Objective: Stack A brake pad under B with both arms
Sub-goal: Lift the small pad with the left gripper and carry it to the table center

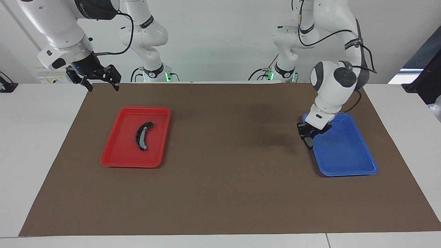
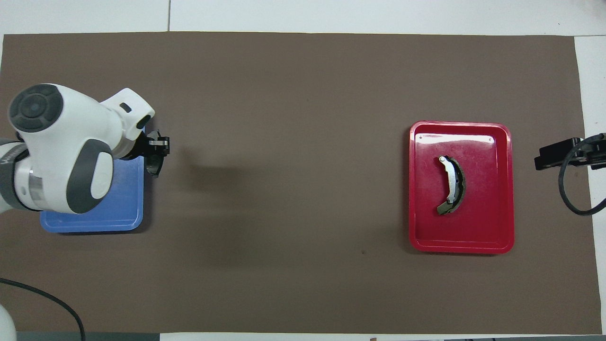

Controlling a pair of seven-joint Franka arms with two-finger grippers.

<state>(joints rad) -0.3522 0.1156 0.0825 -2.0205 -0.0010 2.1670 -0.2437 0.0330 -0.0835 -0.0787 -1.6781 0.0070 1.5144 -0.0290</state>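
Brown mat point(image 1: 220, 193) — left gripper point(image 1: 307, 135) clamps A brake pad point(image 1: 309, 142)

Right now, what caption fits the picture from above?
Left claw carries the dark brake pad off the blue tray.

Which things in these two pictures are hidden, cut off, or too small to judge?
- Blue tray, overhead view: the left arm covers much of it.
- A brake pad in the left gripper: too small and dark in both views to show its groove.
- Right gripper, overhead view: cut off by the picture's edge.
- B in the red tray: its underside is hidden.
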